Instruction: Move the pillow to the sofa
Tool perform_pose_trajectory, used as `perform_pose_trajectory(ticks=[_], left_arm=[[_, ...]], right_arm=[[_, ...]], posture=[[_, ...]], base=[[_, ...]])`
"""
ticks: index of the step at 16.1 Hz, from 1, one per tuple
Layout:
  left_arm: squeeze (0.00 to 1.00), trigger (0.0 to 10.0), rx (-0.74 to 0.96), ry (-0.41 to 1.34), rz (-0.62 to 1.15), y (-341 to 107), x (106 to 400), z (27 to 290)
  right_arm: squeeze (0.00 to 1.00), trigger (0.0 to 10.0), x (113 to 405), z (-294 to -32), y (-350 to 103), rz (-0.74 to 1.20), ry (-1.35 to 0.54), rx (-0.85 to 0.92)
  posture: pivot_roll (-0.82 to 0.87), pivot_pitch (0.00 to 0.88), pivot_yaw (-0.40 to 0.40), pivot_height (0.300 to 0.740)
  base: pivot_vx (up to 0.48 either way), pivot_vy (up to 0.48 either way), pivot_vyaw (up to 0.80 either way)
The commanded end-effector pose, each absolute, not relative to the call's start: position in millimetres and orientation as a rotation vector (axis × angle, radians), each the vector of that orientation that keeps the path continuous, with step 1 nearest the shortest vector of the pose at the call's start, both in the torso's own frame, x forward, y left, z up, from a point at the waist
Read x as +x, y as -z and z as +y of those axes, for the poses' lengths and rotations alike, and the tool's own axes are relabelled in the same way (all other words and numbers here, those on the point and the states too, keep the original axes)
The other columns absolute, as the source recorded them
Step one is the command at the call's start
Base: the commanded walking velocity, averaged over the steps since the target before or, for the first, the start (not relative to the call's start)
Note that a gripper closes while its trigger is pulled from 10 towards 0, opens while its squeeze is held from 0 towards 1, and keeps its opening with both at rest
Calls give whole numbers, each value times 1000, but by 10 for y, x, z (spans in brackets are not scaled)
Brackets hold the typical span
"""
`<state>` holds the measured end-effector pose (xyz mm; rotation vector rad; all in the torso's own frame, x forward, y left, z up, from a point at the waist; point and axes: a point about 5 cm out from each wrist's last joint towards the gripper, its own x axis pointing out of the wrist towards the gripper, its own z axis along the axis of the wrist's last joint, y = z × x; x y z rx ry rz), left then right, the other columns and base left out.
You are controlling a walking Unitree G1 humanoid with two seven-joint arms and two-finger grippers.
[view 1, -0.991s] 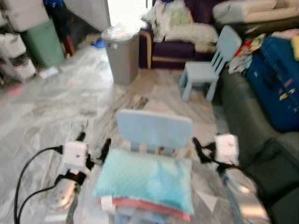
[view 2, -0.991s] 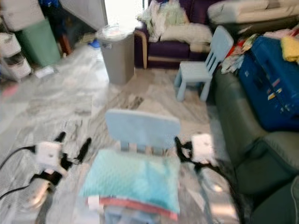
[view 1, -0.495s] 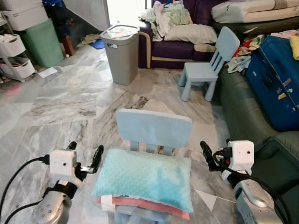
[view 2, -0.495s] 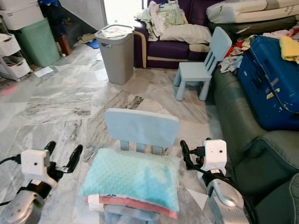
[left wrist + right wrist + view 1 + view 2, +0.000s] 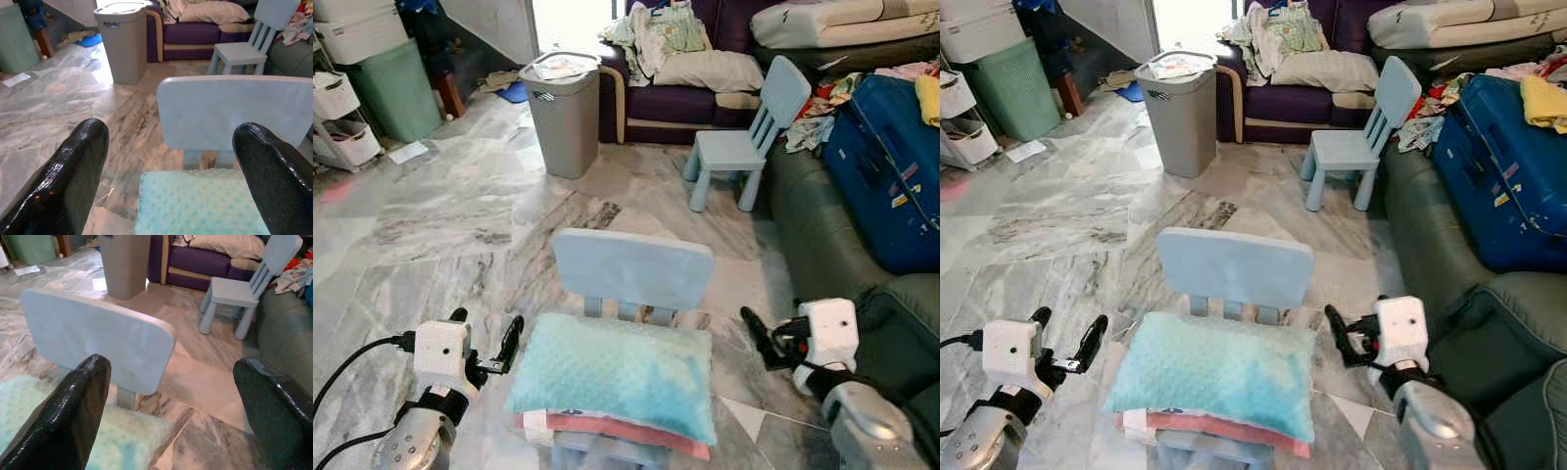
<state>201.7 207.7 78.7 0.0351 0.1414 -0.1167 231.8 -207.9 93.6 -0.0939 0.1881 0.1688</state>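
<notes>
The turquoise pillow (image 5: 617,377) lies on the seat of a small blue chair (image 5: 631,269), atop a pink cushion (image 5: 626,436), flanked by the left gripper (image 5: 487,338) and right gripper (image 5: 756,338), both spread wide and empty. It looks soft, light and squashy, best squeezed at its two short ends. Marble floor (image 5: 440,215) surrounds it, a green sofa (image 5: 822,245) alongside.

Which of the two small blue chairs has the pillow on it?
The near chair, between the left gripper and right gripper, holds the teal pillow. The far chair by the purple sofa has a bare seat.
</notes>
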Motion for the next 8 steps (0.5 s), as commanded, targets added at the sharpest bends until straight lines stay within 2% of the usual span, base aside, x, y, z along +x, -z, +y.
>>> perform_pose_trajectory(ticks=[1, 8], left_arm=[[0, 10000, 49, 131, 170, -751, 2020, 2087], [0, 10000, 42, 137, 181, -770, 1966, 2129]], right_arm=[[0, 10000, 2362, -2065, -940, 182, -183, -63], [0, 10000, 2336, -1887, -1012, 173, -234, -24]], posture=[[-6, 0, -3, 740], [6, 0, -3, 740]], base=[[0, 0, 0], [0, 0, 0]])
